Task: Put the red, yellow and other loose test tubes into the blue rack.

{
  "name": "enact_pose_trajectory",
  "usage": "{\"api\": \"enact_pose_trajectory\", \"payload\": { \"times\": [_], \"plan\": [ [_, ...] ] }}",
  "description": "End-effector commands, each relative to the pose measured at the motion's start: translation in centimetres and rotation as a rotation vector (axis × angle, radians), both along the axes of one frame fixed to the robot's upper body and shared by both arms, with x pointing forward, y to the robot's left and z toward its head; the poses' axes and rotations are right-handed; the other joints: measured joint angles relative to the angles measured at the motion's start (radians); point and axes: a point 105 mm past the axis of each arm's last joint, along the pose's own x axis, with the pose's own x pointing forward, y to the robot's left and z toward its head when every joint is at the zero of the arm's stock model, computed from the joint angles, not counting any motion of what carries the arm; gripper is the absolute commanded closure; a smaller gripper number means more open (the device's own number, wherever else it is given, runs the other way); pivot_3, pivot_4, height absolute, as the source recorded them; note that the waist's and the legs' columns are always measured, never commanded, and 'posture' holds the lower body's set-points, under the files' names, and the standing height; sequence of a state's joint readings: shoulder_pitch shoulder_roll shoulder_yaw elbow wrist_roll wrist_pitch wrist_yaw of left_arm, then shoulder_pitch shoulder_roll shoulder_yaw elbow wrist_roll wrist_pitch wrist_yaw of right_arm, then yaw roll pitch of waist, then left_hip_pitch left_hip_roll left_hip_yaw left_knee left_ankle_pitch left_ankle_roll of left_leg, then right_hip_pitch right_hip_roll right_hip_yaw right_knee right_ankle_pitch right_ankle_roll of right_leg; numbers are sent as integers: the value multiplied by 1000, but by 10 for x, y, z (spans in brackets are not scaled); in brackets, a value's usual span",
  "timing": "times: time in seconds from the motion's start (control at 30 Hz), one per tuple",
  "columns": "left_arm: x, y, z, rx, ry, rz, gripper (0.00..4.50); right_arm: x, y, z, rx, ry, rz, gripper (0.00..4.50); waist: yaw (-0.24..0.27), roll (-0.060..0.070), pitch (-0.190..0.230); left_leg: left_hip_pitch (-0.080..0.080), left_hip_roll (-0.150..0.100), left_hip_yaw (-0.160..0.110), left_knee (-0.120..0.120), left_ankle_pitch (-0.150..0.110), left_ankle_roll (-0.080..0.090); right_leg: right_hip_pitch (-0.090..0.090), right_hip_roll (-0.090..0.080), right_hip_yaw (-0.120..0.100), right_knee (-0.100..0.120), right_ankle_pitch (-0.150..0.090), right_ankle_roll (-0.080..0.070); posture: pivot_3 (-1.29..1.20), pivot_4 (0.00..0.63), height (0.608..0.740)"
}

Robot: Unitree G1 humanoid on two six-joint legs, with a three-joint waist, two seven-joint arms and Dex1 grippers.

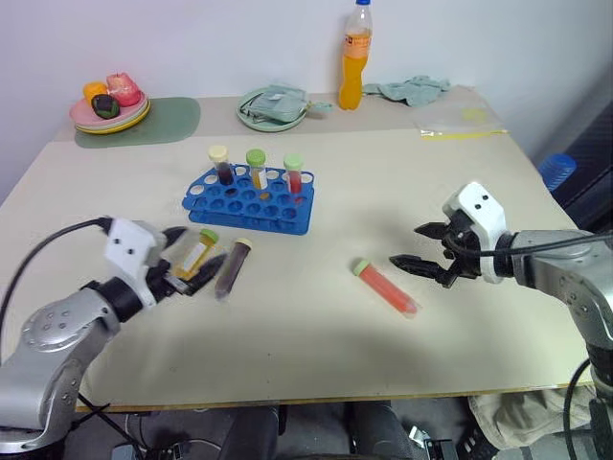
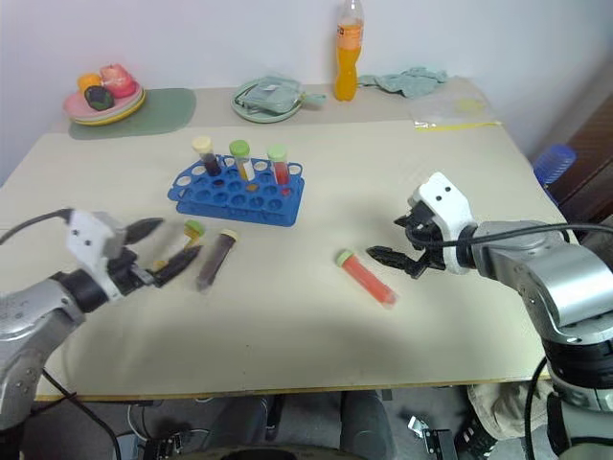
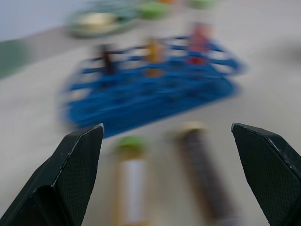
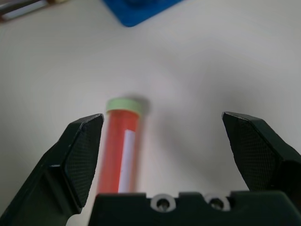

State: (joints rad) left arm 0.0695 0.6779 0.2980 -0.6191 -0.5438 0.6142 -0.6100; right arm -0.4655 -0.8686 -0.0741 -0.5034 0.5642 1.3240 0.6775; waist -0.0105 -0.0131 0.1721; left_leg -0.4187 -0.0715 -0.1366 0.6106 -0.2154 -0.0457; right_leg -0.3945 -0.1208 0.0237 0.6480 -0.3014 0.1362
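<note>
Both grippers spread wide, nothing pinched.

Left gripper [image 1: 191, 262] sits near the desk's left edge, black fingers gaping toward two loose tubes. Clear plastic tube of yellow liquid with green cap and white label [image 1: 197, 251] lies flat between the fingers, no contact that I can see. Clear tube of dark purple-brown liquid with cream cap [image 1: 233, 267] lies flat just beside it on the side toward desk centre, caps pointing at the rack.

Low rectangular bright-blue plastic rack with rows of round holes [image 1: 248, 199] stands left of desk centre, just beyond those two tubes. Three capped tubes upright in its back row: dark, yellow, red.

Right gripper [image 1: 418, 246] hovers right of centre, fingers parted, aimed at the clear tube of red liquid with green cap [image 1: 384, 286]. That tube lies flat near the middle of the desk, toward the front edge, well apart from the rack. In the right wrist view it lies [image 4: 121, 149] close to one finger, apart from the other.
</note>
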Motion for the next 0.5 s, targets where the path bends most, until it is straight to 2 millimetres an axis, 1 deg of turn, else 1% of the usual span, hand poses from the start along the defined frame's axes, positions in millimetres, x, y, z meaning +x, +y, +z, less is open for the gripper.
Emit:
{"api": "enact_pose_trajectory", "payload": {
  "times": [0.03,0.13,0.2,0.3,0.37,0.5],
  "plan": [
    [-5,-22,1,13,1,-151,0,-6,6,0,-58,53,-42,49,0,0,0,0,0,0,0,0,0,0,0,0,0,0,0,0,150,740],
    [-7,-34,-4,20,19,-228,0,-9,14,-1,-65,95,-35,49,0,0,0,-2,0,0,0,0,0,-1,0,0,0,0,0,0,150,740],
    [-9,-42,-12,47,32,-291,0,-7,23,-5,-53,128,-12,49,0,0,0,-2,0,0,1,0,0,-1,0,0,0,0,0,0,150,740],
    [-11,-58,-26,62,42,-366,0,-6,34,-13,-35,224,31,49,-1,0,0,-2,0,1,1,0,0,-1,0,-1,0,0,0,0,150,740],
    [-13,-62,-31,64,40,-378,0,-2,39,-18,-37,254,24,49,-2,0,0,-2,0,2,1,0,0,-1,0,-1,0,0,0,0,150,740],
    [-18,-66,-34,19,47,-366,0,1,50,-24,-20,329,34,49,-4,0,0,-3,0,0,0,0,0,-2,0,-1,1,1,1,0,150,740]
  ]
}}
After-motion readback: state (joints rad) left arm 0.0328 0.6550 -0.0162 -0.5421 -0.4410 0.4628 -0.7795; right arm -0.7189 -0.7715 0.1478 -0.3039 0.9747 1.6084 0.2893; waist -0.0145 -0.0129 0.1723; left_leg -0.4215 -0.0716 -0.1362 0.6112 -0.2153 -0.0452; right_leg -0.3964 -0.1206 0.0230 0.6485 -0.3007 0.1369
